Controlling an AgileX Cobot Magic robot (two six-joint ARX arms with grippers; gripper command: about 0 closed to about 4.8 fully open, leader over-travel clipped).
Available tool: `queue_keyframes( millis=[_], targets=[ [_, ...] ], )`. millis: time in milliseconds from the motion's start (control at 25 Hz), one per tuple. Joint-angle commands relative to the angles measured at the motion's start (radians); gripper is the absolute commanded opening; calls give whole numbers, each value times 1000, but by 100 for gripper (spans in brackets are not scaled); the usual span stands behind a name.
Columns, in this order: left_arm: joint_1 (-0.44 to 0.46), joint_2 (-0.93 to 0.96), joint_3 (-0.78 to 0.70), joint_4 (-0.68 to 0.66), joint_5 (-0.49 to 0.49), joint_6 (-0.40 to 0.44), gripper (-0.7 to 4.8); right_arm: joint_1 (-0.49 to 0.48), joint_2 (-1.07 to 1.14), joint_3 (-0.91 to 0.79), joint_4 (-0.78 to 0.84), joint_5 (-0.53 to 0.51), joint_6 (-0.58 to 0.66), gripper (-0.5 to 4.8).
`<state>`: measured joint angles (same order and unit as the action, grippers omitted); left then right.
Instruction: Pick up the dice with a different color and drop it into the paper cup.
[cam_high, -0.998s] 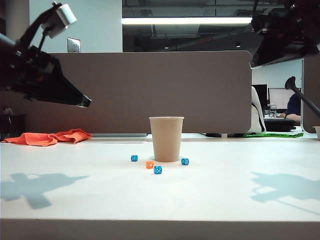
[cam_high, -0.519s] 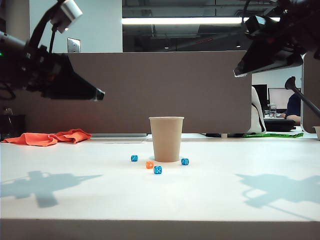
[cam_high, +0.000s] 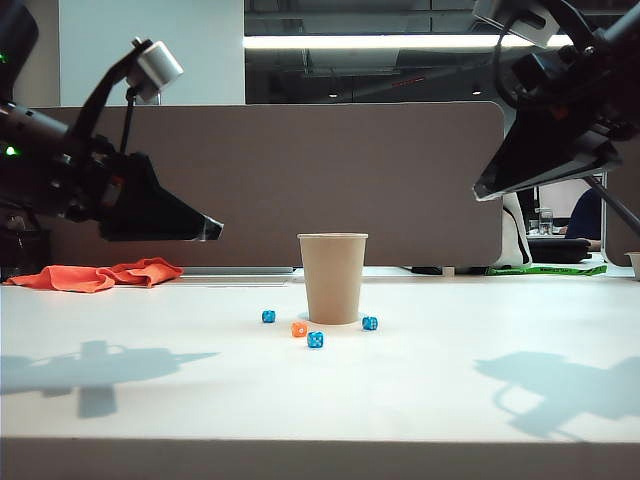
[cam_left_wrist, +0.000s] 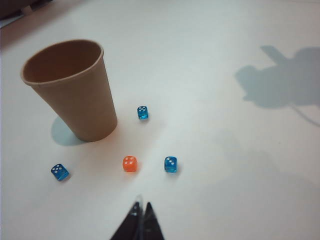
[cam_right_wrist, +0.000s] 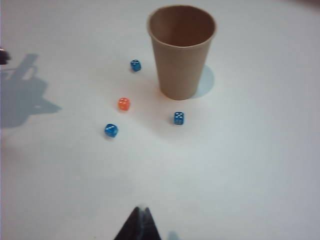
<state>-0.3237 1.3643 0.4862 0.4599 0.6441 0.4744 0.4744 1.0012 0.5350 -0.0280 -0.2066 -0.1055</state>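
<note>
Orange die (cam_high: 299, 329), the odd one among the dice, sits on the white table (cam_high: 480, 330) just in front of the paper cup (cam_high: 333, 277) and slightly to the cup's left as you look from the exterior camera; it is close to the cup's base but not touching it; nothing holds it. You can see it again in the left wrist view (cam_left_wrist: 130, 164) showing two pale pips on top, and in the right wrist view (cam_right_wrist: 124, 104). The paper cup stands upright, open end up, and its inside looks empty in both wrist views (cam_left_wrist: 70, 90) (cam_right_wrist: 182, 50).

Three blue dice ring the same spot: one to the left of the cup (cam_high: 268, 316), one just right of the orange die and nearer the camera (cam_high: 316, 340), one by the cup's right side (cam_high: 370, 323); none of them touches the cup or the orange die.

Your left gripper (cam_high: 208, 230) hangs in the air to the left of the cup, well above the table; its tips are pressed together with nothing between them (cam_left_wrist: 141, 220). Your right gripper (cam_high: 483, 192) hangs high on the right, pointing down toward the middle; its tips also meet with nothing gripped (cam_right_wrist: 141, 222). An orange cloth (cam_high: 100, 274) lies at the far left of the table.
</note>
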Motion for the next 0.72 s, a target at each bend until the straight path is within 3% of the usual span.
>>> queue_keyframes(
  millis=[40,200,319,639,679,719],
  targets=[
    [-2,34,24,19,8,6,-5,0,-3,6,9,-28,5,-1],
    [-2,92,55,36,-16,29,-2,0,-3,6,9,-39,5,-1],
    [-2,128,70,53,-39,54,29,0,-3,6,10,-39,5,-1],
    [-2,224,132,62,12,74,33,0,-3,6,10,-39,5,-1],
    [-2,230,136,62,15,76,47,0,-3,6,10,-39,5,-1],
    [-2,247,148,61,15,76,102,0,-3,6,9,-39,5,-1]
  ],
)
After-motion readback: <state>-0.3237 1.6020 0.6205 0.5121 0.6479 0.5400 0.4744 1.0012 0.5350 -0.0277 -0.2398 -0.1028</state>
